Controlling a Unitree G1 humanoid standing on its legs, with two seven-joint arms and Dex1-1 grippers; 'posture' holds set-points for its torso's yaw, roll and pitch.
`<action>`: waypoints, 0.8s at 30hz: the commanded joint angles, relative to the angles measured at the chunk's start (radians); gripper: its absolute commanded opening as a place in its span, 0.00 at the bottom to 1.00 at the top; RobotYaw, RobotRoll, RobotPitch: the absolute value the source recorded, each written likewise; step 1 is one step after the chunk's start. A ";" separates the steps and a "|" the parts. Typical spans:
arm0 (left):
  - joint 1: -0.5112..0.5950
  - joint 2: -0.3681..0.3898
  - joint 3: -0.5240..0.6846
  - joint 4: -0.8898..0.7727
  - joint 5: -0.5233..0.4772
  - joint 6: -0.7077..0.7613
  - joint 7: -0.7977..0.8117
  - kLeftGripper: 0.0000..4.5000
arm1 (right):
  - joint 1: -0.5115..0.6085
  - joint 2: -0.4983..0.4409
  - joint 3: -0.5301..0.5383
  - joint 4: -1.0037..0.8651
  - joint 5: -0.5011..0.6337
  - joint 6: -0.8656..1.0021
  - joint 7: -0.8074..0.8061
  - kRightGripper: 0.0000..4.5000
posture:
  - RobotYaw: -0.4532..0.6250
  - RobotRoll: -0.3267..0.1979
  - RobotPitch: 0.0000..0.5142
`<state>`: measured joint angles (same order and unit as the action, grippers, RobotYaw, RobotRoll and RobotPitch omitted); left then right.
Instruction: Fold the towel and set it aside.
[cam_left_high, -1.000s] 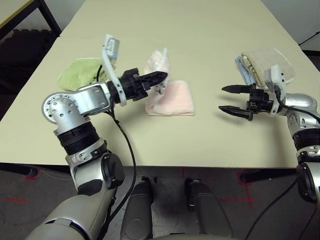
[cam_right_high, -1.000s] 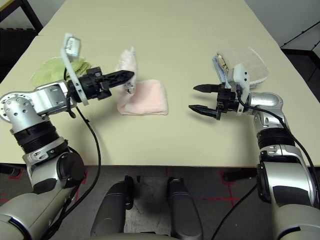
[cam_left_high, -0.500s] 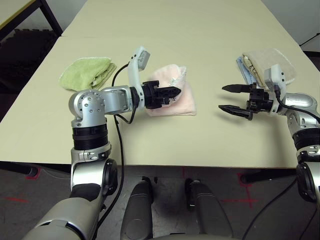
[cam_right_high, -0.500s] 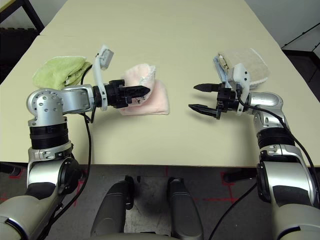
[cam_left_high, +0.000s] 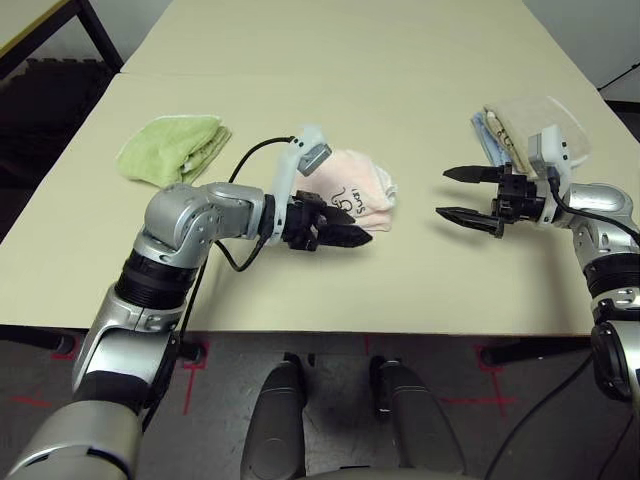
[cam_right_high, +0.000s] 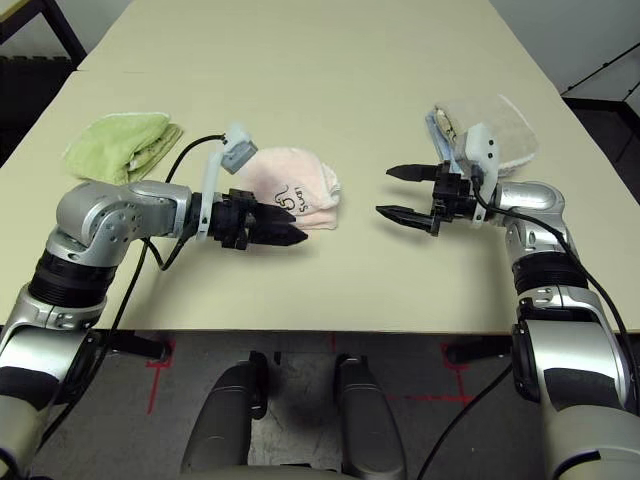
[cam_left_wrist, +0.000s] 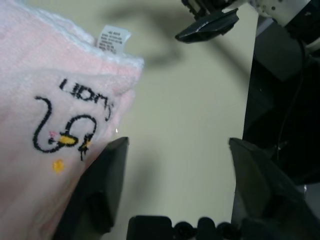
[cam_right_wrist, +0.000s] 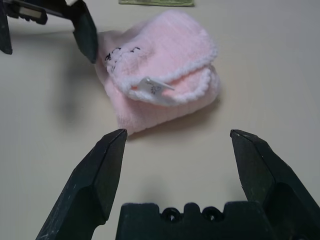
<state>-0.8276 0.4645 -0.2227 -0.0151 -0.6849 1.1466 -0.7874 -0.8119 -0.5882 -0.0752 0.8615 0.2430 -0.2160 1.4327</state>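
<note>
1. Lying near the middle of the cream table, the towel is recorded as a pale pink terry cloth folded into a compact bundle, its white scalloped edge turned toward the robot's right.
2. Printed on the towel's upper face is a small dark line drawing with yellow and pink spots; dark lettering is seen beside it, but it cannot be read with certainty.
3. A white tag is seen sticking out at the scalloped edge; fine print is carried on it, too small to be read.
4. The left gripper is recorded at the near edge of the towel, its black fingers spread apart and nothing held between them; one finger is seen just beside the pink cloth, though contact cannot be judged.
5. The right gripper is held above the table, well apart from the towel on its right side, fingers spread wide and empty, pointed toward the towel.
6. A light green folded towel is listed on the table to the left of the pink one, apart from it.
7. Beige-and-blue folded towels are listed on the table behind the right gripper.
</note>
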 joint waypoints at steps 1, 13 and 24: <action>-0.017 0.005 -0.011 -0.013 -0.001 -0.016 -0.062 0.99 | 0.001 -0.004 0.005 0.016 -0.009 -0.012 0.000 1.00 | 0.48 0.62 0.34; 0.013 0.151 0.001 0.257 0.203 -0.701 -0.551 0.99 | -0.085 0.064 0.005 0.014 0.029 0.030 0.051 1.00 | 0.47 0.62 0.36; -0.003 0.144 0.041 0.604 0.364 -1.176 -0.746 1.00 | -0.160 0.089 0.047 0.108 -0.022 -0.094 0.143 0.96 | 0.47 0.62 0.35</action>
<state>-0.8231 0.6182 -0.1939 0.5733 -0.3367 -0.0006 -1.5215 -0.9693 -0.4930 -0.0335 0.9481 0.2315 -0.2891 1.5592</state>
